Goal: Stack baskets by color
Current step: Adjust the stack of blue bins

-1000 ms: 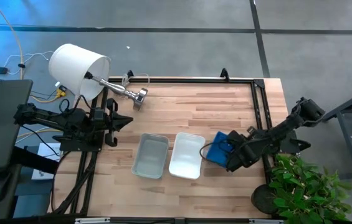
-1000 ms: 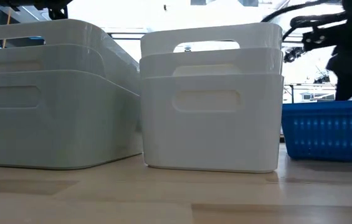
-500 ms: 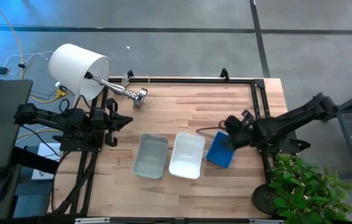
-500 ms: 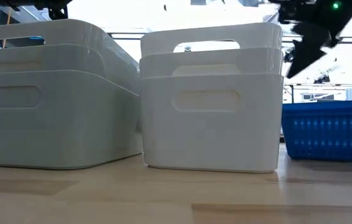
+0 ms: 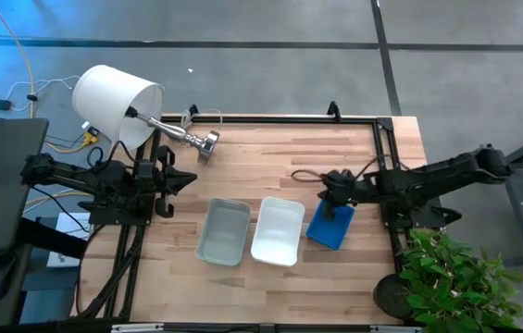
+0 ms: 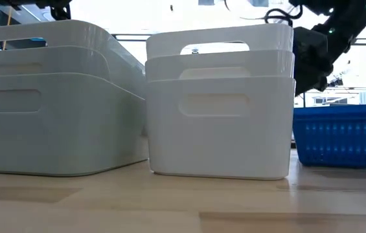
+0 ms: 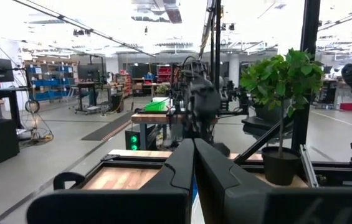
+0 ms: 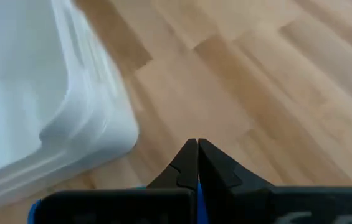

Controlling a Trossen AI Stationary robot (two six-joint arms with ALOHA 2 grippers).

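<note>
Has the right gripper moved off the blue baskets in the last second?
No. In the high view the right gripper is still over the far end of the blue baskets. It is shut and holds nothing.

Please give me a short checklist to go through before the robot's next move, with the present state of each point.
1. Grey baskets nested in one pile: ok, the low view shows three rims.
2. White baskets nested in one pile: ok, three rims too.
3. Blue baskets in one pile: cannot tell how many are in it.
4. Right gripper free of the baskets: ok, shut and empty, over the far end of the blue pile.
5. Left gripper out of the way: ok, shut, at the table's left edge.
6. Piles apart by colour: ok, side by side, no colours mixed.
</note>
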